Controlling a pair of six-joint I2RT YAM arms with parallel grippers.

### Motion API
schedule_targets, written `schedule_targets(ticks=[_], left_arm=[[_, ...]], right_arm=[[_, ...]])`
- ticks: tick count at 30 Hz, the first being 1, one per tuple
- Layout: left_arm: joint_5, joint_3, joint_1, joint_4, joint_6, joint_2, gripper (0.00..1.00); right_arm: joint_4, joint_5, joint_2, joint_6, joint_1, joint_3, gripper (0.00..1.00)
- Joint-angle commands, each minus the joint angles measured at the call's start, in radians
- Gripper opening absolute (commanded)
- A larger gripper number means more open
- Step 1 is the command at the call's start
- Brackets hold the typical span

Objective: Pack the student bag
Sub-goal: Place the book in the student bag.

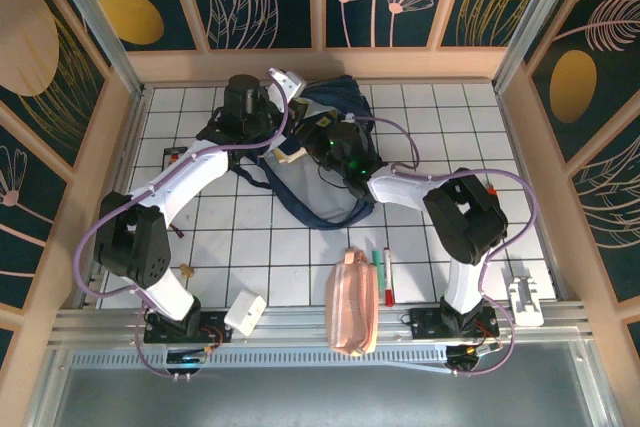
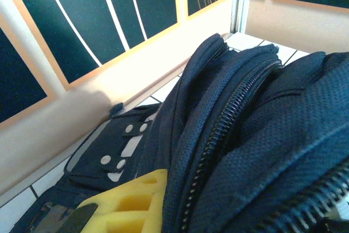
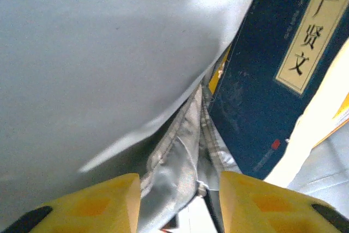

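The student bag (image 1: 312, 192), navy with toothed zips and pale grey lining (image 3: 98, 53), lay at the surface's (image 1: 250, 247) far middle. Its long axis ran roughly 12 to 6 o'clock, a strap looping at about 8. The right fingers (image 3: 92, 205) stood spread inside it beside a blue book (image 3: 262, 80). The left fingers (image 2: 136, 205) were nearly shut.

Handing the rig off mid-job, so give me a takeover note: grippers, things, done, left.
The left gripper sits at the student bag's edge; nearly shut.
The right gripper is open inside the bag, straddling the grey lining.
Done: blue book is in the bag.
Probably left: pink pouch, green marker and red marker, lying on the table near the arm bases; bag open.
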Motion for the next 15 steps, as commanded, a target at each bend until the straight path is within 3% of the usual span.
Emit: schedule_targets(ticks=[1, 3, 7, 15], left_arm=[[0.043, 0.019, -0.006, 0.135, -0.030, -0.062, 0.00], [0.032, 0.013, -0.006, 0.137, -0.030, -0.061, 0.00], [0.026, 0.010, -0.006, 0.137, -0.026, -0.060, 0.00], [0.038, 0.024, -0.006, 0.135, -0.025, -0.053, 0.00]], right_arm=[[-0.115, -0.092, 0.045, -0.099, -0.007, 0.001, 0.18], [-0.099, -0.090, 0.076, -0.140, -0.001, 0.023, 0.08], [-0.133, -0.055, 0.144, -0.184, 0.012, 0.090, 0.06], [-0.010, -0.017, 0.251, -0.200, 0.029, 0.132, 0.03]])
